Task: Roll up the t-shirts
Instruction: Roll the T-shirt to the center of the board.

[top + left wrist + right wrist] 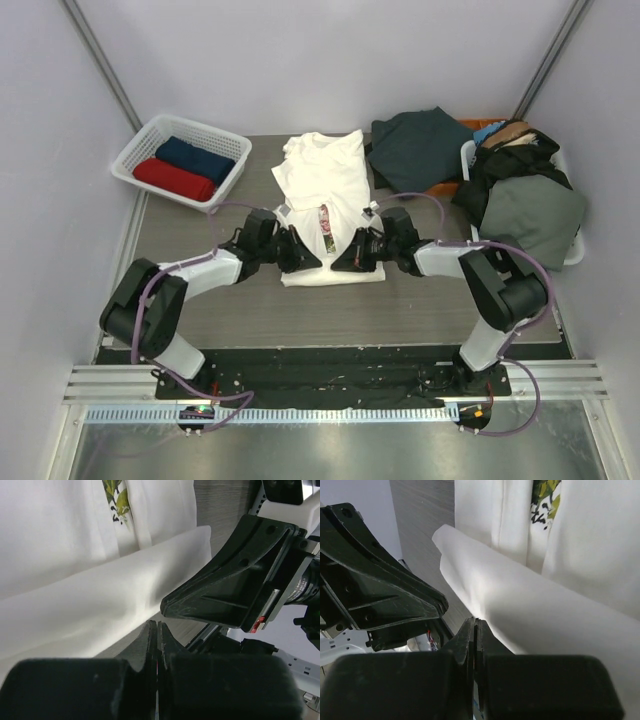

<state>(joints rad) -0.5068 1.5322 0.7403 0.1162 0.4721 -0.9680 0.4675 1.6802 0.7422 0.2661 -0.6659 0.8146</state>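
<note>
"What takes up most of the room?"

"The grey table (440, 300); at its far right a heap of dark clothes (520, 195) spills over a white bin; a dark green garment (420, 145) lies spread just left of it."

"And the shirt they're rolling?"

"The cream-white t-shirt (322, 175) lies in the middle of the table, folded into a long strip running near to far, sleeves at the far end; its near end is turned over into a low roll."

"Anything on the left?"

"A white lattice basket (135, 150) at the far left corner; inside it, side by side, a red t-shirt (172, 180) and a navy t-shirt (195, 158), both rolled up."

"The arms?"

"Both reach in to the near end of the cream shirt; the left gripper (312, 260) and the right gripper (340, 264) point towards each other, close together, at the roll's near edge; each has its fingers (150, 645) pressed together, tips right at the cloth; whether any fabric is nipped between them I can't tell."

"The print?"

"The floral print (326, 222) shows just beyond the roll, between the two grippers."
</note>
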